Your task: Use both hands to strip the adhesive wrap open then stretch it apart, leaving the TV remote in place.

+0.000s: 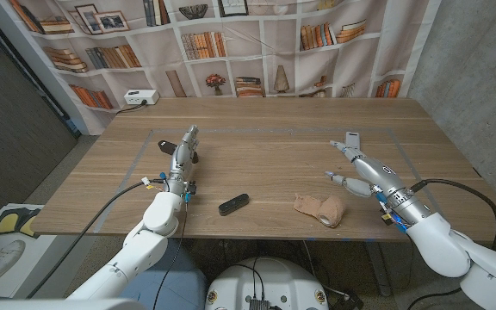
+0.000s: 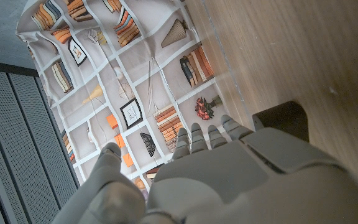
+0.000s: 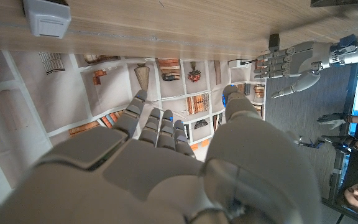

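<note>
My left hand [image 1: 182, 155] open, holding nothing | my right hand [image 1: 362, 169] open, fingers spread | tan adhesive wrap roll [image 1: 321, 208] beside black TV remote [image 1: 234, 204], apart

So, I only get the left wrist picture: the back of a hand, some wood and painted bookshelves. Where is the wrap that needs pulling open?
Observer: In the head view the tan adhesive wrap lies on the wooden table, near its front edge, on the robot's right side.
Operator: And the remote I should leave alone?
Observer: The black TV remote lies to the left of the wrap, apart from it, between the two arms.
Operator: Is the other hand holding anything?
Observer: No. The right hand is beyond the wrap with its fingers spread and nothing in them.
</note>
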Controlling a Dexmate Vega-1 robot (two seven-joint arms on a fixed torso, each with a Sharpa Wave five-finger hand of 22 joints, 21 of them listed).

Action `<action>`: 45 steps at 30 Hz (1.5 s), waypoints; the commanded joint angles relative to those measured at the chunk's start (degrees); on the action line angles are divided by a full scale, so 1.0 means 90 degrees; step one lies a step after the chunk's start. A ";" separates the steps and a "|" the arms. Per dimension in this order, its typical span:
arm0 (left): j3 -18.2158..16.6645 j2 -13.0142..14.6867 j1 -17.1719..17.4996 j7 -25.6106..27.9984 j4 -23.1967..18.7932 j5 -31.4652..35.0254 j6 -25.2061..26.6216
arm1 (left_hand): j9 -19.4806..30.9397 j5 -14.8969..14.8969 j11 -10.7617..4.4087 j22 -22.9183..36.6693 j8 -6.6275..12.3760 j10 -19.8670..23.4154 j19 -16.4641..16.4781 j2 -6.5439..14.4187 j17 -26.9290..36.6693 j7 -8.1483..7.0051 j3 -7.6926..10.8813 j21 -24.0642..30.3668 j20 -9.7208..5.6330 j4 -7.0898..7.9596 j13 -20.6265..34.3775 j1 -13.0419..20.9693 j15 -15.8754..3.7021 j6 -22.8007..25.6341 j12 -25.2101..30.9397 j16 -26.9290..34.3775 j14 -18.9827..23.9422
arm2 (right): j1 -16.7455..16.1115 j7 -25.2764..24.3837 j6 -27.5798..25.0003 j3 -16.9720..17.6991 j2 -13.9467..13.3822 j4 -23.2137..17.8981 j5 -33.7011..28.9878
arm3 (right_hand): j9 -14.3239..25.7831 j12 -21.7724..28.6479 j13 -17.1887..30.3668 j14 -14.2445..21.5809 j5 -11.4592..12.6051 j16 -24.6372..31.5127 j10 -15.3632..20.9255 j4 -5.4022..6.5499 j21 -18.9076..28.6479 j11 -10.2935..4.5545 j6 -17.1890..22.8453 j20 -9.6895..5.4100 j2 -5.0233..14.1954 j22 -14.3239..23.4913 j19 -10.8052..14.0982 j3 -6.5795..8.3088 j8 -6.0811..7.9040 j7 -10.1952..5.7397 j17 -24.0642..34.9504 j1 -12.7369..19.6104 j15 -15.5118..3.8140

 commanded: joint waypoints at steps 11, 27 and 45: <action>-0.0019 -0.0032 0.0000 -0.0141 0.0033 -0.0196 -0.0101 | 0.0021 0.0022 -0.0049 0.0017 0.0000 0.0075 0.0031 0.0075 0.0014 -0.0016 0.0057 0.0023 0.0042 0.0002 0.0015 -0.0017 -0.0020 0.0045 -0.0010 -0.0023 0.0049 | -0.0268 0.0204 -0.0010 0.0104 0.0190 -0.0223 -0.0296 | 0.0032 -0.0018 0.0024 0.0020 0.0333 -0.0008 -0.0009 0.0031 -0.0016 -0.0008 -0.0085 0.0006 -0.0057 0.0013 -0.0014 0.0161 -0.0005 0.0098 0.0054 0.0190 -0.0023; -0.0007 -0.0081 -0.0024 -0.0176 0.0099 -0.0212 -0.0171 | 0.0022 0.0023 -0.0012 0.0017 -0.0004 0.0079 0.0034 0.0075 0.0015 -0.0015 0.0058 0.0022 0.0037 0.0004 0.0016 -0.0020 -0.0011 0.0045 -0.0018 -0.0026 0.0050 | -0.0641 0.0121 -0.0380 0.0044 0.0372 -0.0615 -0.0892 | 0.0034 -0.0028 0.0035 -0.0036 0.0585 -0.0028 -0.0048 0.0037 -0.0024 0.0018 -0.0082 0.0057 -0.0111 0.0009 -0.0051 0.0266 -0.0001 0.0136 0.0070 0.0300 0.0032; -0.0066 -0.0045 0.0033 -0.0185 0.0060 -0.0229 -0.0234 | 0.0022 0.0023 -0.0014 0.0017 -0.0005 0.0085 0.0038 0.0074 0.0014 -0.0021 0.0062 0.0020 0.0036 0.0002 0.0016 -0.0020 -0.0013 0.0049 -0.0026 -0.0030 0.0047 | -0.0863 -0.0154 -0.0792 -0.0078 0.0528 -0.0863 -0.1348 | 0.0037 -0.0012 0.0053 -0.0199 0.0941 -0.0075 -0.0055 0.0050 -0.0040 0.0031 -0.0040 0.0052 -0.0183 0.0007 -0.0131 0.0420 0.0015 0.0154 0.0092 0.0442 -0.0015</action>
